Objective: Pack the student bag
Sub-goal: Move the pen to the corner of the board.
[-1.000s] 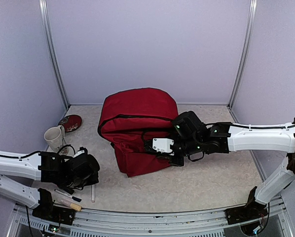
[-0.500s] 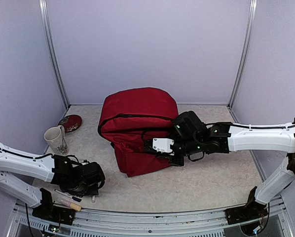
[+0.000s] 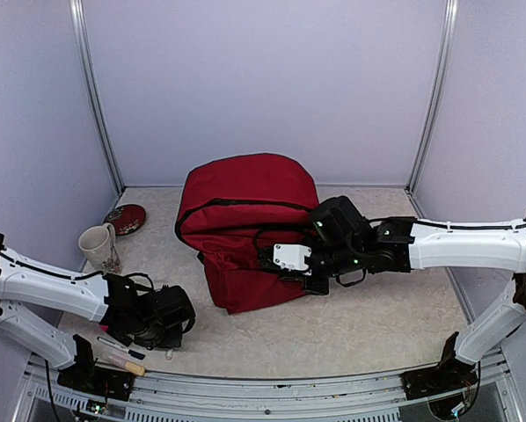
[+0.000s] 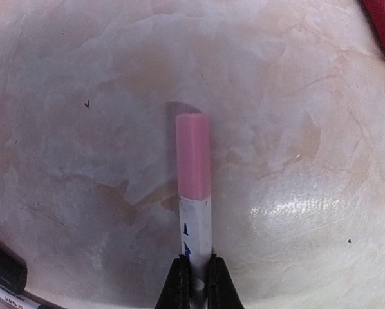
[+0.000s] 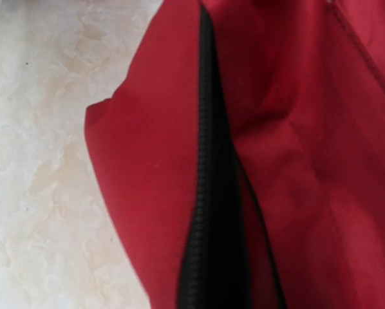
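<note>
The student bag (image 3: 245,211) stands in the middle of the table (image 3: 386,325), towards the far side. The left gripper (image 4: 194,283) is at the near left, low over the table. Its two fingers are closed narrowly on the white part of a pink-tipped pen (image 4: 194,174), and the pink end points away from it. Whether the pen lies on the table or is a little lifted, I cannot tell. The right gripper (image 3: 310,280) is pressed against the front of the bag, at the pocket. Whether its claw is wide or closed I cannot tell, because no view shows its fingers.

The pen is held around its middle, but I think it can swing or slip out when the arm carries it to the bag, which is well apart from it. The bag is soft, so a push from either arm may fold or tip it. The pen tip may then catch on the fabric and miss the opening.

The left wrist view shows the grip on the pen clearly, and a black marker (image 4: 2,275) at the near-left corner. The right wrist view shows the black zipper (image 5: 208,212) between red folds from very close. Only the top view shows both arms with the bag, and a mug (image 3: 98,246) at the left
</note>
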Controlling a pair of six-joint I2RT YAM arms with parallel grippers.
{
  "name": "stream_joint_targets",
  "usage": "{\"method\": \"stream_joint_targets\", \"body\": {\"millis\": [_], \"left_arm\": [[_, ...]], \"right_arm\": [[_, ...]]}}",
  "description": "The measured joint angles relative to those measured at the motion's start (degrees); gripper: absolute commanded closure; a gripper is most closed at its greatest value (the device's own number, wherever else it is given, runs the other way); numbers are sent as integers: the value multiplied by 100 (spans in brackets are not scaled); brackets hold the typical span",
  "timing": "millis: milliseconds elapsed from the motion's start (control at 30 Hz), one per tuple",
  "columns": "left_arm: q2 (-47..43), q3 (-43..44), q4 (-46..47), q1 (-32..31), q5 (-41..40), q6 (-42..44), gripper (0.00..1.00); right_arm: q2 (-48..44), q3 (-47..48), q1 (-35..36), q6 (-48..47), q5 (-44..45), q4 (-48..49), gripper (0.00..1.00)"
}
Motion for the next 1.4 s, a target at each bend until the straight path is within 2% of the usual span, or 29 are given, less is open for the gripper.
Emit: {"method": "stream_joint_targets", "body": {"millis": [333, 733, 833, 900, 1200, 1400], "left_arm": [[-232, -33, 33, 109, 188, 195, 100], [-940, 33, -22, 105, -70, 321, 100], [-791, 35, -122, 105, -85, 321, 79], [-614, 35, -164, 105, -72, 332, 73], [-219, -142, 313, 96, 343, 431, 77], [50, 2, 1003, -332, 623, 798, 78]], "right_arm": [[-83, -2, -2, 0, 0, 7, 100], [-83, -2, -13, 0, -7, 7, 100], [-83, -2, -13, 0, -15, 7, 100], [-83, -2, -13, 2, -20, 7, 100], [-83, -2, -13, 66, -15, 7, 100], [-87, -2, -13, 166, -4, 13, 100]]}}
